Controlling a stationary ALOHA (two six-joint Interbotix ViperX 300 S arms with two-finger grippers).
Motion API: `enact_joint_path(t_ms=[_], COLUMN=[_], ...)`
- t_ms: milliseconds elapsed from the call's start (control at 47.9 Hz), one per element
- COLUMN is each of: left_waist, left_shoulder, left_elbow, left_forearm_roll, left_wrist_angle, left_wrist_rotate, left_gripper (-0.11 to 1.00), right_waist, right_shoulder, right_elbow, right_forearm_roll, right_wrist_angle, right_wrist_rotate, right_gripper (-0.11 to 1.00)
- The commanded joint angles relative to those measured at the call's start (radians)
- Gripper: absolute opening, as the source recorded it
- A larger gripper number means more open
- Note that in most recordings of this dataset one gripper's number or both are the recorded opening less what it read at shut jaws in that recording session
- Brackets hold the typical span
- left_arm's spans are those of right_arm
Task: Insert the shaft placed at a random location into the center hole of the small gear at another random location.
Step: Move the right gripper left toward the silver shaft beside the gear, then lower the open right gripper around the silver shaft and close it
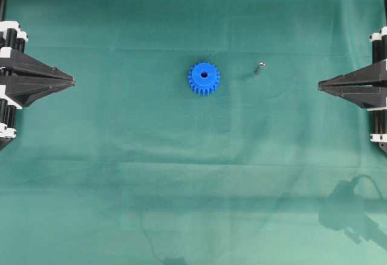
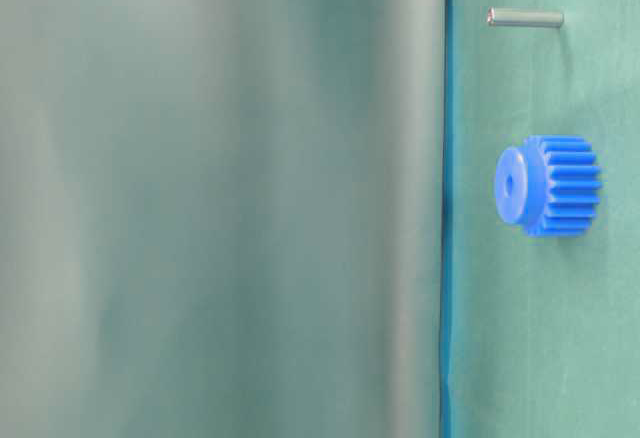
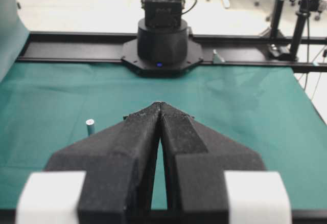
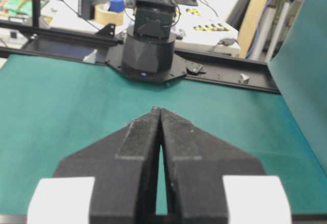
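Both pincers are closed and hold nothing: the left gripper (image 1: 72, 82) waits at the left edge of the desk with its fingertips pressed together, and the right gripper (image 1: 320, 85) waits at the right edge in the same way. In the wrist views the black fingers (image 3: 148, 132) of the left one meet at the tip, and those of the right one (image 4: 148, 127) meet too.

Between them, the shaft (image 1: 260, 66) stands on the green cloth (image 1: 121, 174), a little right of the middle of the desk and slightly toward the far edge. It seems to stand upright on its end; the table-level view shows it as a short grey pin (image 2: 525, 18) with its long axis pointing away from the cloth, and the left wrist view also shows it vertical (image 3: 90, 127). The small gear (image 1: 204, 78) lies flat near the centre of the desk, just beside the shaft but not touching it, with the center hole (image 1: 204, 74) facing up.

From the shaft, the right gripper is clearly the nearer one; the left gripper is well apart, with the gear between. I judge that the right arm should open, come toward the centre of the desk and close on the standing pin from the side, keeping it vertical. The pin is thin, so a touch could tip it.
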Motion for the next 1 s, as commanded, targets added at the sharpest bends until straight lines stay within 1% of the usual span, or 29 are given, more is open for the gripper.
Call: enact_joint_path(t_ms=[0,167,271,417,543,564,626,751,814,835,939,981], left_waist=[0.000,0.002,0.002,0.015,0.026,0.028,0.029,0.034,0.037,0.037,0.041,0.046], left_shoulder=[0.002,-0.002,-0.003,-0.002,-0.002,-0.002,-0.003,-0.003,-0.002,-0.002,-0.003,-0.003], left_elbow=[-0.014,-0.014,-0.012,-0.011,-0.011,-0.011,-0.011,-0.009,-0.009,-0.009,-0.008,-0.006], left_forearm_roll=[-0.035,-0.035,-0.035,-0.035,-0.035,-0.037,-0.035,-0.035,-0.037,-0.037,-0.037,-0.037], left_wrist_angle=[0.008,0.018,0.020,0.023,0.029,0.032,0.035,0.037,0.037,0.037,0.037,0.037], left_wrist_rotate=[0.009,0.009,0.011,0.009,0.009,0.009,0.009,0.008,0.008,0.008,0.006,0.005], left_gripper=[0.00,0.00,0.00,0.00,0.00,0.00,0.00,0.00,0.00,0.00,0.00,0.00], right_waist=[-0.014,-0.072,-0.138,-0.229,-0.273,-0.278,-0.298,-0.314,-0.314,-0.314,-0.314,-0.314], right_shoulder=[0.009,0.055,0.124,0.268,0.405,0.430,0.506,0.637,0.695,0.712,0.801,0.830], right_elbow=[-0.031,-0.020,-0.008,0.005,0.003,0.003,0.000,-0.003,-0.006,-0.008,-0.015,-0.017], right_forearm_roll=[-0.005,-0.003,0.000,0.003,0.020,0.025,0.049,0.071,0.074,0.075,0.087,0.094], right_wrist_angle=[-0.009,-0.014,-0.037,-0.121,-0.195,-0.206,-0.244,-0.310,-0.347,-0.357,-0.411,-0.425], right_wrist_rotate=[-0.012,-0.012,-0.009,0.006,0.008,0.008,0.008,0.006,0.006,0.008,0.009,0.009], right_gripper=[0.11,0.11,0.11,0.12,0.13,0.14,0.29,0.66,0.82,0.84,0.77,0.75])
